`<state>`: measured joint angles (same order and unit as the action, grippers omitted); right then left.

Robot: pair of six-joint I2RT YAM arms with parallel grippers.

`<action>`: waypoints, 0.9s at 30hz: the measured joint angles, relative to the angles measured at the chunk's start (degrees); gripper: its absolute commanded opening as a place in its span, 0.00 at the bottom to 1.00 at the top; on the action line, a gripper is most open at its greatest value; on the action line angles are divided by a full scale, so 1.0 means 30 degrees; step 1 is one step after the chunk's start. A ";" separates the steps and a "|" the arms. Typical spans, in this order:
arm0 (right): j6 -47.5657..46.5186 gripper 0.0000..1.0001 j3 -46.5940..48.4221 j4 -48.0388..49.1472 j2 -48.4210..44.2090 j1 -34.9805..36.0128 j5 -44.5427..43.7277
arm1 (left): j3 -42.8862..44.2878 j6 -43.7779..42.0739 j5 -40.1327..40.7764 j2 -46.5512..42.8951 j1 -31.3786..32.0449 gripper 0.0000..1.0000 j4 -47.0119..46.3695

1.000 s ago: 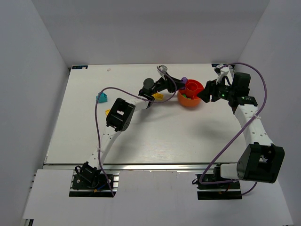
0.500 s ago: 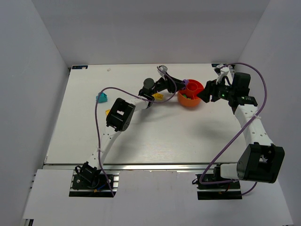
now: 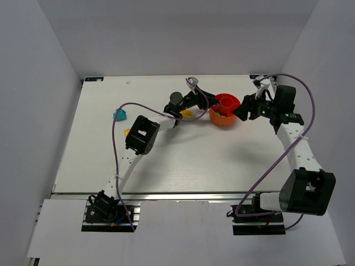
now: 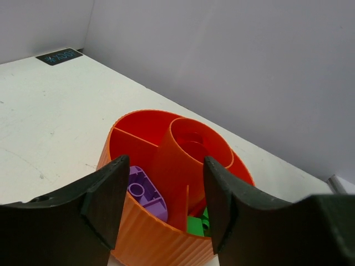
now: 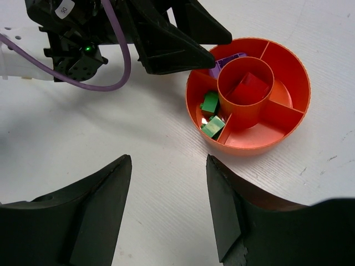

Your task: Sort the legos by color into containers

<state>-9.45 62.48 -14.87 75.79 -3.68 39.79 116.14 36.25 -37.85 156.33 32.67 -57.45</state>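
Left tool (image 4: 163,191) gapes empty over the orange bowl (image 4: 145,244), above the compartment holding a purple lego (image 4: 145,192), seemingly positioned for dropping; right tool (image 5: 169,166), open and empty, hovers nearby.

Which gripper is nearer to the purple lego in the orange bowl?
Left. The left gripper hovers just over the purple lego; the right gripper is beyond the bowl's opposite side.

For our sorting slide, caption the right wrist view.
Open left tool at rim of orange bowl; inside, green legos, a purple lego and a red lego sit separated by colour.
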 measured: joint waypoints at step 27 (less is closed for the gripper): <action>-0.6164 0.79 0.7599 -0.2244 0.9719 1.0258 -0.6513 | -2.0356 -0.4466 1.2641 -2.8786 -0.3293 0.98 1.9832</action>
<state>-27.94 85.27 -21.61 104.95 27.09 20.25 55.07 22.85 0.08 69.97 22.79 2.04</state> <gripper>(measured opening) 0.737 0.975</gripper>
